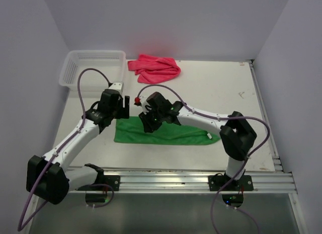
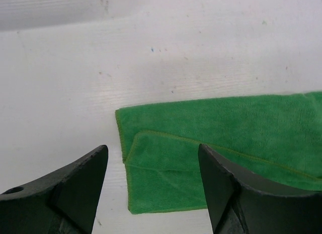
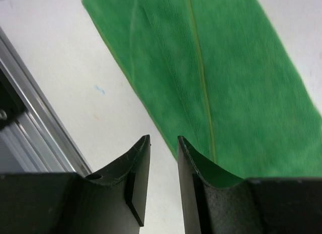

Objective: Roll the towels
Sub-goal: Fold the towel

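The green towel (image 1: 166, 133) lies flat on the table in front of the arms, as a long strip with its left end folded over. The pink-red towel (image 1: 153, 68) sits crumpled at the back of the table. My left gripper (image 1: 126, 106) hovers over the green towel's left end. In the left wrist view it (image 2: 151, 153) is open wide above the folded corner of the green towel (image 2: 226, 128), with nothing between its fingers. My right gripper (image 1: 146, 121) hangs over the strip's near edge. Seen from its wrist, it (image 3: 163, 139) shows a narrow empty gap beside the green towel (image 3: 216, 68).
A white mesh basket (image 1: 93, 68) stands at the back left, next to the pink-red towel. A metal rail (image 1: 201, 176) runs along the near table edge, and the same rail (image 3: 30, 93) shows in the right wrist view. White walls close in the table on three sides.
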Tool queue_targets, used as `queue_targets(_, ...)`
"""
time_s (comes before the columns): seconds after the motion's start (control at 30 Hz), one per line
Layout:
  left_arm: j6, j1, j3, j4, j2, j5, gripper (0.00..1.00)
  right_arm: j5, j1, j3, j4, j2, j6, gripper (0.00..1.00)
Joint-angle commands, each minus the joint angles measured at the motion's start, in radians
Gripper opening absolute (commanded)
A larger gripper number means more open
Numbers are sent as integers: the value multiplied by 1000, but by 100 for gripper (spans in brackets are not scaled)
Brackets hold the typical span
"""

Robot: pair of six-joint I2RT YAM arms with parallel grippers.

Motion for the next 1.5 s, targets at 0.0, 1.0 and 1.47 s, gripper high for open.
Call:
queue_targets(0.0, -71, 52, 13, 29, -136, -67, 76, -98, 4, 133, 77, 121, 53, 32)
queue_targets(1.0, -13, 62, -90, 90, -366, -93, 77, -83, 20, 613, 173, 594, 191, 35)
queue_targets(1.47, -5, 62, -88, 88, -340, -35, 77, -37, 21, 667, 139, 641, 174, 17)
